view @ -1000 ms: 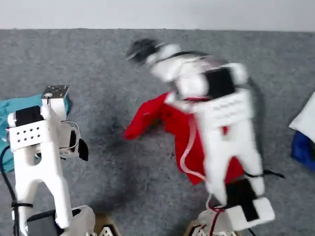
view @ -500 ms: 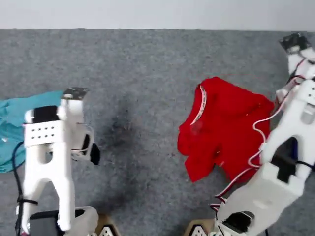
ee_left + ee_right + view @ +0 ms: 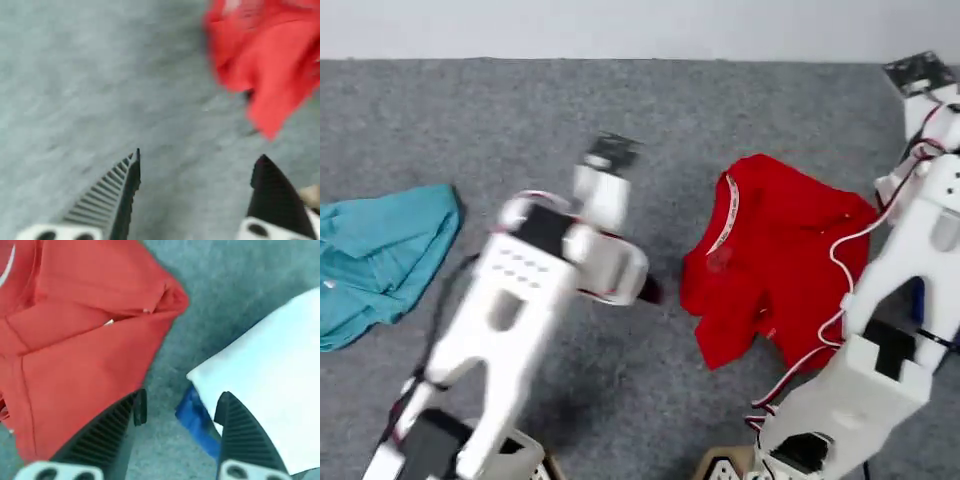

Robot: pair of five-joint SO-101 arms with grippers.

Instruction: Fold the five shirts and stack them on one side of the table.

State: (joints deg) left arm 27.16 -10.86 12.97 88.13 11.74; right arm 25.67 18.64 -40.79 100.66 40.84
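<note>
A crumpled red shirt [image 3: 770, 260] lies right of the table's middle, collar up. A teal shirt [image 3: 380, 250] lies bunched at the left edge. My left gripper [image 3: 200, 155] is open and empty, low over bare grey mat, with the red shirt [image 3: 265, 65] just beyond its tips; from above, its dark finger [image 3: 647, 291] sits close to the shirt's left hem. My right gripper [image 3: 182, 402] is open and empty over the gap between the red shirt [image 3: 90, 330] and a white shirt [image 3: 270, 390] lying on a blue shirt [image 3: 200, 425].
The grey mat [image 3: 520, 110] covers the table up to a pale wall at the back. The right arm [image 3: 910, 260] stands along the right edge, over the red shirt's right side. A sliver of blue cloth [image 3: 917, 300] peeks out beside it.
The right arm swung off the red shirt to the right edge and left it there, shifted rightwards. The left arm has swung from beside the teal shirt towards the red one.
</note>
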